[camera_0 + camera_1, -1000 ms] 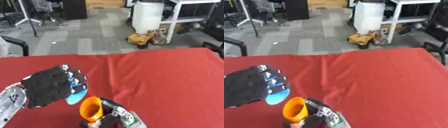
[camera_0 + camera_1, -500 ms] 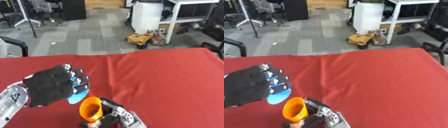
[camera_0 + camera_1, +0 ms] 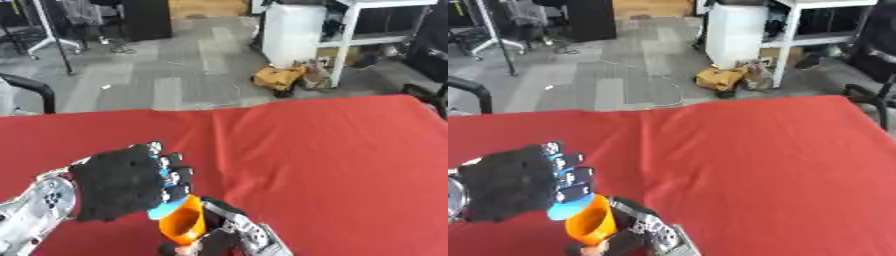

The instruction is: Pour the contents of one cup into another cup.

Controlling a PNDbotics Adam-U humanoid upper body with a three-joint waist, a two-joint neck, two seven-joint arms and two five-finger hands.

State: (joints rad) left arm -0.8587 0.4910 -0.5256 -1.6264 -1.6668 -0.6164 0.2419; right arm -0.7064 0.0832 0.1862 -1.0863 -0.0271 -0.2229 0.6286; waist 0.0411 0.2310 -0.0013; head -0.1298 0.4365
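Two cups: blue cup [image 3: 166, 212] tipping against orange cup [image 3: 181, 225] over red table [image 3: 332, 160].
Left hand [image 3: 122, 182]: grasping blue cup.
Right hand [image 3: 232, 234]: grasping orange cup.

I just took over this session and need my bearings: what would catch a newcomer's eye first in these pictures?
The robot's left hand, low on the left, is curled round a blue cup tipped against an orange cup. The right hand at the bottom edge holds that orange cup, which leans toward the blue one. All this sits over a red tablecloth spanning the frame.
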